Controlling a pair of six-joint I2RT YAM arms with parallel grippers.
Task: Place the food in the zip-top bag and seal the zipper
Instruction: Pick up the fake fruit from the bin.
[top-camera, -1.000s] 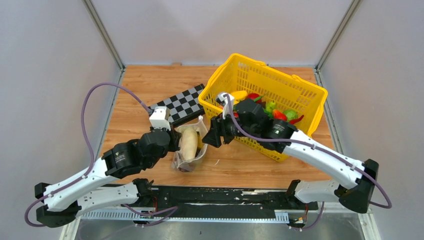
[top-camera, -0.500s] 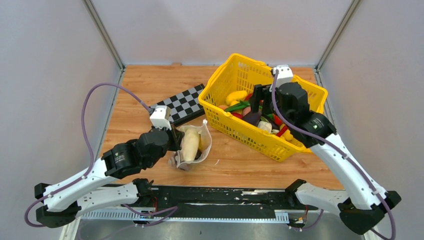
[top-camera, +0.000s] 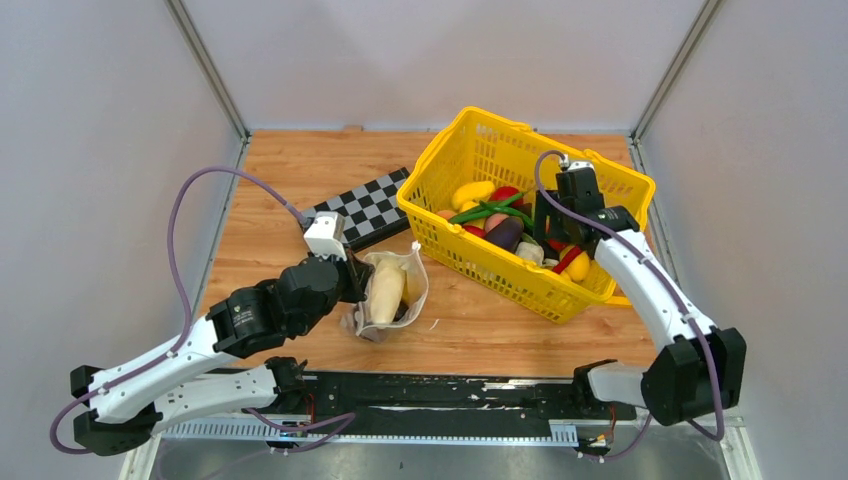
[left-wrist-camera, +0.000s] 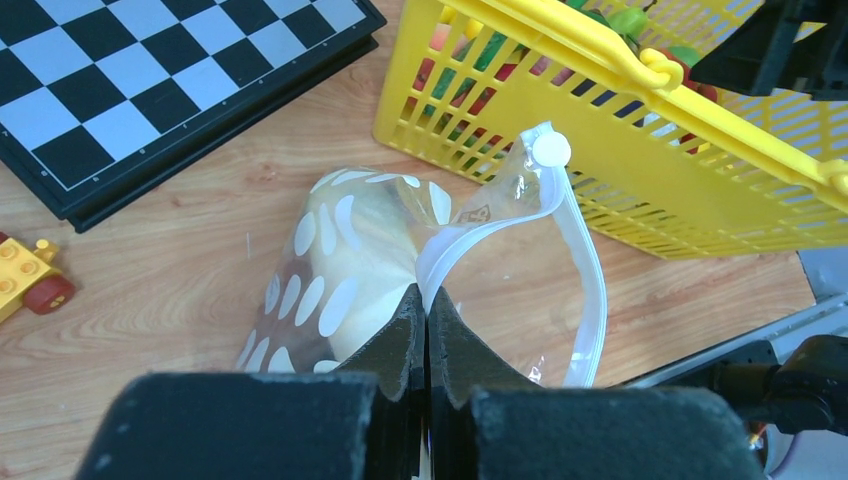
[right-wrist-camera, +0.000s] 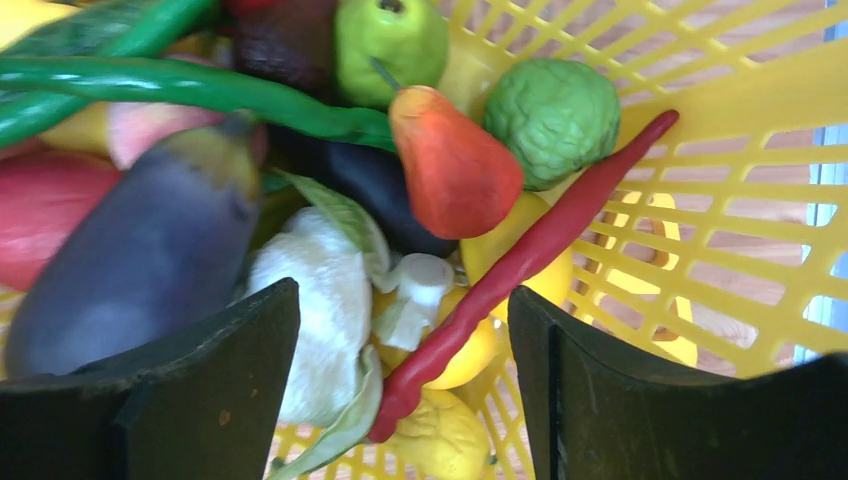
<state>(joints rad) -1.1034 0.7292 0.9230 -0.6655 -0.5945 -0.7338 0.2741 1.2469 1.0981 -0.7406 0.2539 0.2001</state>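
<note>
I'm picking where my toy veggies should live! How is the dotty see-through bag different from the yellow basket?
The zip-top bag is clear, floppy and white-dotted; the yellow basket is stiff with holey walls. The bag is held open, showing a cream-white vegetable plus a yellow and a dark item; the basket stands piled with many colourful foods. The left gripper pinches the bag's edge; the right gripper hangs open over the basket. Both hold toy food on the wooden table.

right claw (right-wrist-camera: 400, 300) | jaws apart | above basket (right-wrist-camera: 720, 130) (yellow) | red chili (right-wrist-camera: 560, 215) between
</note>
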